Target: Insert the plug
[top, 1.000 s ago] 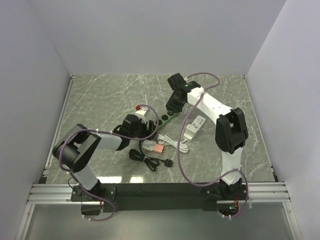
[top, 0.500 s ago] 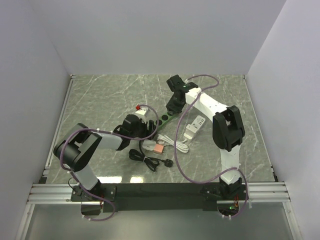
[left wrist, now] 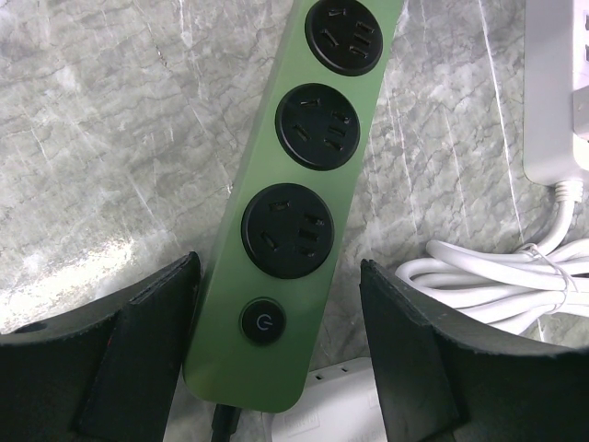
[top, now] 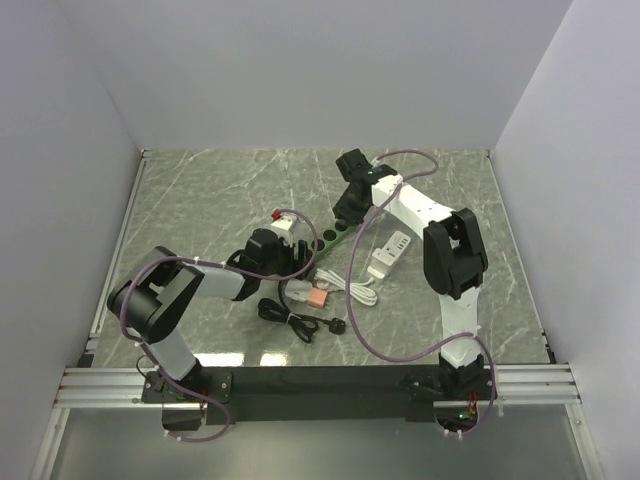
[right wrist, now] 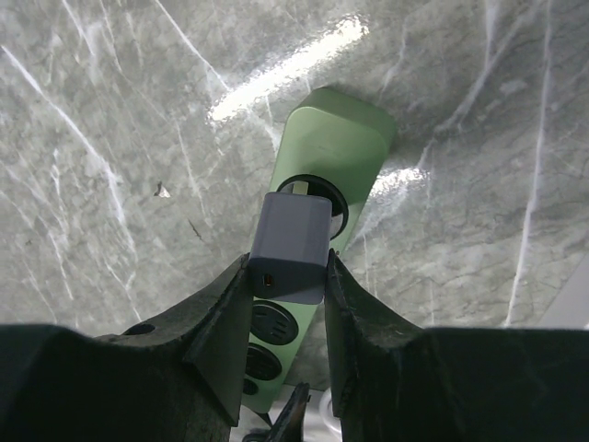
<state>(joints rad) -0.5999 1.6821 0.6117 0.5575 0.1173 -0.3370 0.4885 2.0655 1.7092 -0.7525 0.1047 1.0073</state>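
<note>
The table is grey-green marble. Near its middle lies a green strip, running in the top view from 7 o'clock up to 1 o'clock. A white strip sits apart from it at 3 o'clock, its coiled white cable trailing toward 7 o'clock. A black cable lies nearer the arm bases.

The left gripper straddles the strip's 7 o'clock end, fingers spread wide on either side of the switch. It grips nothing, and a sliver of table shows on each flank. The right gripper hangs over the 1 o'clock end, its fingers drawn in narrow and clamped on the flanks of the plug, a small grey block.

The plug stands over the last socket at that end. A pale glint shows at its far edge (probably a prong, though it is too small to be sure), so it looks lined up but not fully home.

The step in hand, as I read it, is the insertion itself. The next move calls for a straight push down along the socket's axis, keeping the plug square. The left fingers may need to close on the strip so it does not slide or tip under the push.
</note>
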